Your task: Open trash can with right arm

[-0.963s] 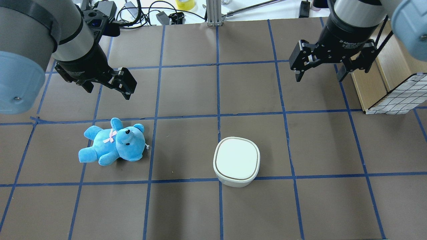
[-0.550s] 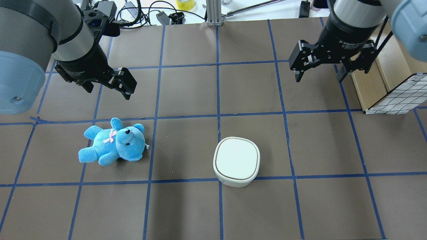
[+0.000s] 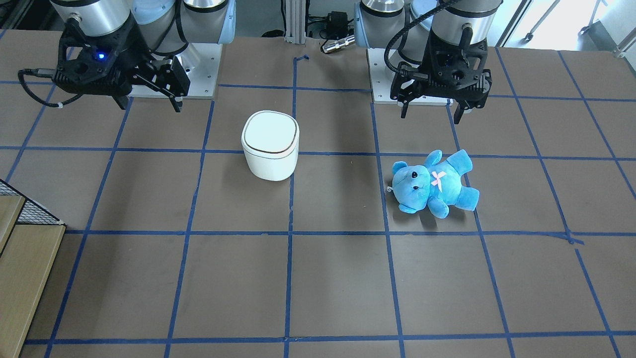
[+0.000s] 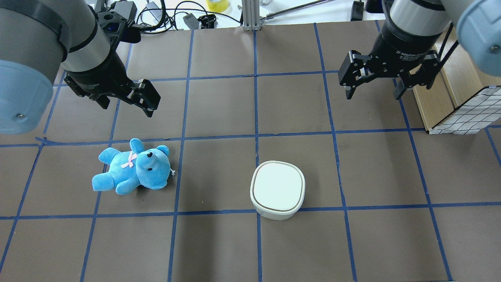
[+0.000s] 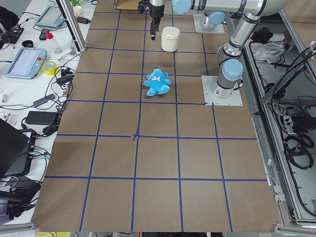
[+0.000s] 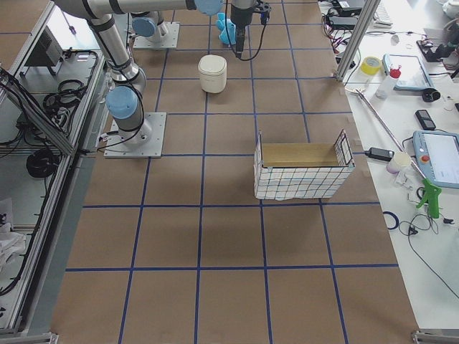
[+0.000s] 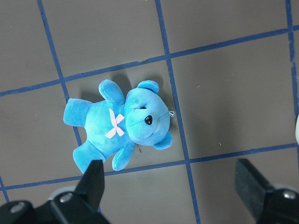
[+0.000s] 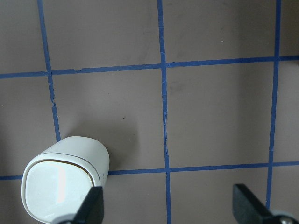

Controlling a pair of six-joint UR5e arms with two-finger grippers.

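Approach step. Your right gripper [image 4: 372,94] hangs spread and empty, well apart from the trash can [image 4: 274,214], whose lid [image 4: 278,185] is shut. Next, bring it over the lid and press one edge.

I am seeing a white bin [image 4: 278,190] edged dark, a blue teddy [image 4: 135,174] wearing a pink ribbon [image 4: 129,161], a brown surface [image 4: 219,109] gridded blue.

In the right wrist view the trash can [image 8: 65,182] runs off the bottom edge, one corner hidden behind a finger [image 8: 92,205] of the right gripper [image 8: 167,189]. Overhead, right of the trash can, the checked basket [image 4: 469,113] is cut off.
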